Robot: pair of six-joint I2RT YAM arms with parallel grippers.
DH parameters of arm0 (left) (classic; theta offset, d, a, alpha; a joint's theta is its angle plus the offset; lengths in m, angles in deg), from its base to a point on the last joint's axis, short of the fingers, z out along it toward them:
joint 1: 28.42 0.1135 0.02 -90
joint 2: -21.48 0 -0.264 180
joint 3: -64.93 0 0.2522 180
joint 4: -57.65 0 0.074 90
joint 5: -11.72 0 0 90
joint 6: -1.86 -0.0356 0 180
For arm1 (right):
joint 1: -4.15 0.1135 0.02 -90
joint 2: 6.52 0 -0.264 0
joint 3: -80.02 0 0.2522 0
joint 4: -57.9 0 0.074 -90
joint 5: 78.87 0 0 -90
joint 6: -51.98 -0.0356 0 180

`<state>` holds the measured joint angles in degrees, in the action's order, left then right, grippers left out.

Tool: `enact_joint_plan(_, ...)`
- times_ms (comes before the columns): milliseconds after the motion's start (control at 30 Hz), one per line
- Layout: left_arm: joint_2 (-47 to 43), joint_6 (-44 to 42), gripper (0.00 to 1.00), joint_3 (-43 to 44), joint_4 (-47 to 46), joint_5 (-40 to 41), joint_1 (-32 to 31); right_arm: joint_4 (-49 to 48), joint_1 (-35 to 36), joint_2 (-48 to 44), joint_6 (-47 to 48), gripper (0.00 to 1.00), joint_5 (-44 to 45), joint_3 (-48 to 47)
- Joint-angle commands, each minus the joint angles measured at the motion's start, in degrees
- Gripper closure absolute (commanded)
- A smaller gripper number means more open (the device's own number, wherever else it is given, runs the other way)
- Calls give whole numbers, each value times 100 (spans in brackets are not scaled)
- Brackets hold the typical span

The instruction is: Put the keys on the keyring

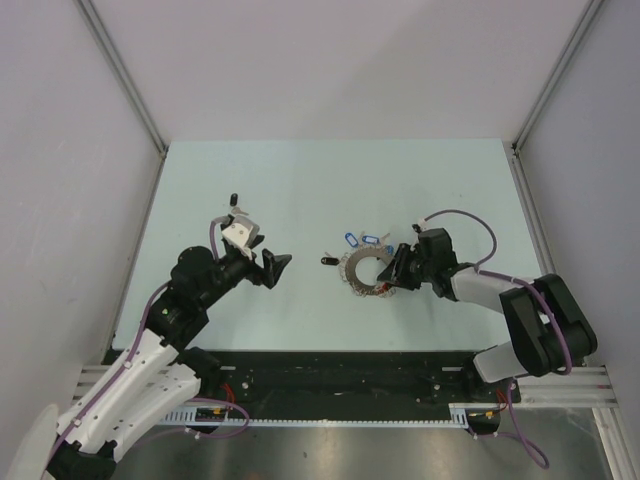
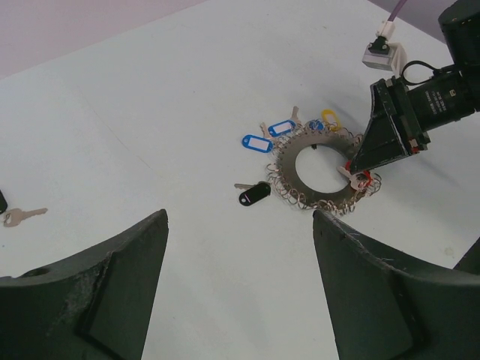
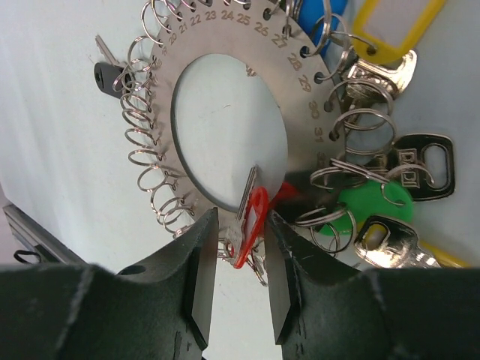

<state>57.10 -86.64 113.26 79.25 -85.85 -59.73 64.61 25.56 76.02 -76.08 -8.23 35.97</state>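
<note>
The red key (image 3: 251,216) is between the part-open fingers of the R gripper (image 3: 240,277), not yet gripped, at the rim of the keyring (image 3: 217,41), prob. to be hooked on; the L gripper (image 2: 240,229) is held wide open, empty.

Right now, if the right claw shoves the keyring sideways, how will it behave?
The keyring looks like flat rigid plate, so it should slide whole, not flex. Its split rings and tagged keys sit loose, so they'll likely trail and snag. Lying flat, it's unlikely to roll.
</note>
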Motion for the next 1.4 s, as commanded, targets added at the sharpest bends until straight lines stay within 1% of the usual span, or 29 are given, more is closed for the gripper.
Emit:
enact_joint_plan(0,-20,52,18,120,-107,-95,46,414,188,165,343,64,327,-346)
enact_joint_plan(133,-20,52,17,129,-115,-113,55,687,433,288,589,64,590,-600)
enact_joint_plan(167,-20,44,18,121,-107,-121,46,940,487,350,703,64,721,-654)
enact_joint_plan(267,-28,52,18,120,-89,-121,46,1170,671,447,835,64,915,-830)
enact_joint_plan(500,-20,61,17,121,-107,-148,46,1443,935,806,1204,66,1013,-1164)
enact_joint_plan(600,-20,61,18,120,-98,-148,55,1540,988,860,1275,74,1004,-1269)
enact_joint_plan(633,-28,53,17,120,-98,-148,46,1522,1005,825,1310,80,1004,-1270)
enact_joint_plan(667,-20,61,17,120,-107,-148,55,1514,1014,781,1319,83,1004,-1296)
enact_joint_plan(733,-2,53,18,112,-107,-165,55,1522,1032,589,1371,92,986,-1313)
enact_joint_plan(833,42,52,17,112,-133,-218,46,1610,1058,168,1485,98,1004,-1410)
enact_joint_plan(900,51,52,17,112,-186,-323,46,1610,1076,-70,1530,99,1073,-1445)
enact_joint_plan(933,68,52,18,94,-195,-376,55,1610,1085,-350,1574,99,1092,-1463)
enact_joint_plan(1067,226,26,17,94,-265,-718,46,1479,1111,-993,1688,100,1092,-1481)
enact_joint_plan(1267,533,78,17,77,-528,-1562,37,890,1330,-1802,2004,100,1074,-1481)
enact_joint_plan(1367,657,263,18,41,-730,-1835,11,425,1497,-1996,2233,100,1188,-1481)
